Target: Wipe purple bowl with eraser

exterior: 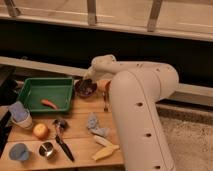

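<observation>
1. The pincer hangs right over the purple bowl at the far middle of the desk, at the end of the big white arm that bends in from the right; I cannot tell whether it is released or clenched.
2. The purple bowl sits just right of the green tray, touching or nearly touching its right rim.
3. Something dark lies inside the bowl under the pincer; it may be the eraser, but I cannot make it out for sure.
4. Just right of the bowl, an orange-red bowl peeks out, mostly hidden behind the white arm.
5. A fork lies on the desk just near of that orange-red bowl, beside the arm.
6. Inside the green tray rests a carrot, toward its near side.
7. Left of the tray's near corner stands a pale cup with something bluish in it.
8. Nearer on the left lies an apple, then a blue cup and a small metal cup along the near edge.
9. A black-handled knife lies slantwise just right of the apple.
10. A crumpled grey-blue cloth sits mid-desk, and a banana lies near the near edge to its right.
</observation>
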